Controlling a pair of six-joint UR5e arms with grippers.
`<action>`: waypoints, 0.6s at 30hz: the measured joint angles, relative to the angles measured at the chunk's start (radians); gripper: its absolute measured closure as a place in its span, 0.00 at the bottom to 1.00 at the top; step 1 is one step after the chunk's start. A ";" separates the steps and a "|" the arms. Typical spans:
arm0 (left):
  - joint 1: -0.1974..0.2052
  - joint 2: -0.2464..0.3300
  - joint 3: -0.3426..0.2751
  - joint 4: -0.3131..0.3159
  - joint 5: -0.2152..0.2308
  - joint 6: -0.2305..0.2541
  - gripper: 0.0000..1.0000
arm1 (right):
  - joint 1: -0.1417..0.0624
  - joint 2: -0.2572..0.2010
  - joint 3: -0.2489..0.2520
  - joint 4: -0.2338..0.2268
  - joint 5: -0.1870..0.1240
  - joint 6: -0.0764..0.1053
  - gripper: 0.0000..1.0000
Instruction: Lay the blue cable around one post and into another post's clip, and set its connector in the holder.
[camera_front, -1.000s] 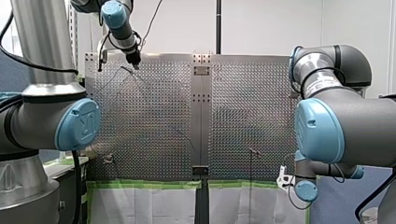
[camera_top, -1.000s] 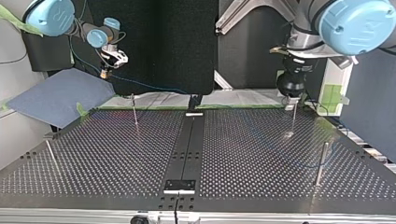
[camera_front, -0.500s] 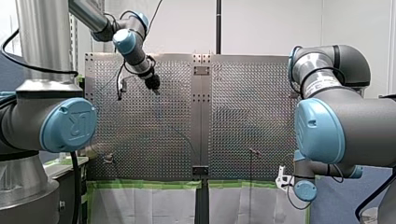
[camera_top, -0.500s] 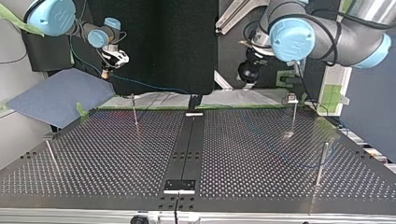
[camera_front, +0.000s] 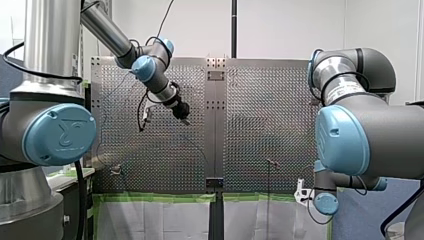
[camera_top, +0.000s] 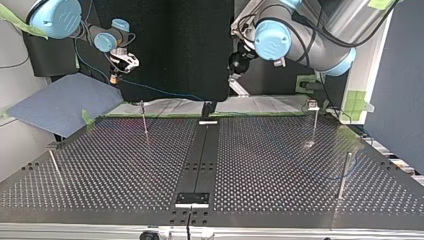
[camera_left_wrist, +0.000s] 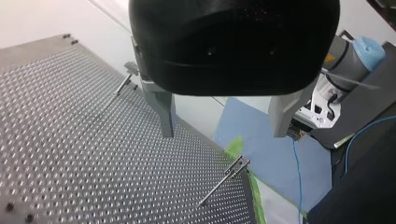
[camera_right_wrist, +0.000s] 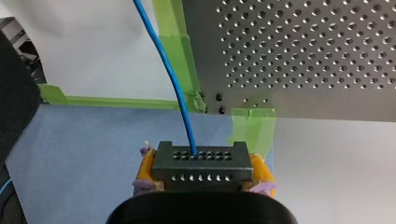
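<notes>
My right gripper (camera_right_wrist: 201, 173) is shut with its yellow pads on a black connector (camera_right_wrist: 201, 158). The blue cable (camera_right_wrist: 172, 77) runs out of the connector towards the plate's corner. In the top view it hangs off the plate's far left corner, over a blue mat (camera_top: 60, 102). My left gripper (camera_left_wrist: 224, 133) is open, nothing between its metal fingers (camera_left_wrist: 164, 112). It hovers high above the plate's middle (camera_front: 184, 119). A clip-topped post (camera_left_wrist: 228, 178) stands below it. The cable (camera_top: 160, 92) trails from my right gripper (camera_top: 115, 74) to the plate.
Thin posts stand on the perforated plate in the top view: far left (camera_top: 144, 119), far right (camera_top: 314, 124), near right (camera_top: 344, 174), near left (camera_top: 54, 166). Small holders sit on the centre strip, one near (camera_top: 192, 199), one far (camera_top: 208, 121). Green tape edges the plate.
My left arm has swung away from the post at the front view's upper left towards the plate's middle, its gripper still open. My right arm has stayed put with the connector.
</notes>
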 joint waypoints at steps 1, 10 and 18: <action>-0.008 -0.008 0.007 0.008 -0.007 0.008 0.00 | 0.000 0.000 0.000 0.005 0.000 -0.005 1.00; -0.086 -0.086 0.038 0.087 -0.077 0.086 0.00 | -0.001 -0.004 -0.002 0.021 -0.026 -0.020 1.00; -0.153 -0.153 0.040 0.154 -0.108 0.153 0.00 | -0.005 -0.017 -0.016 0.036 -0.064 -0.021 1.00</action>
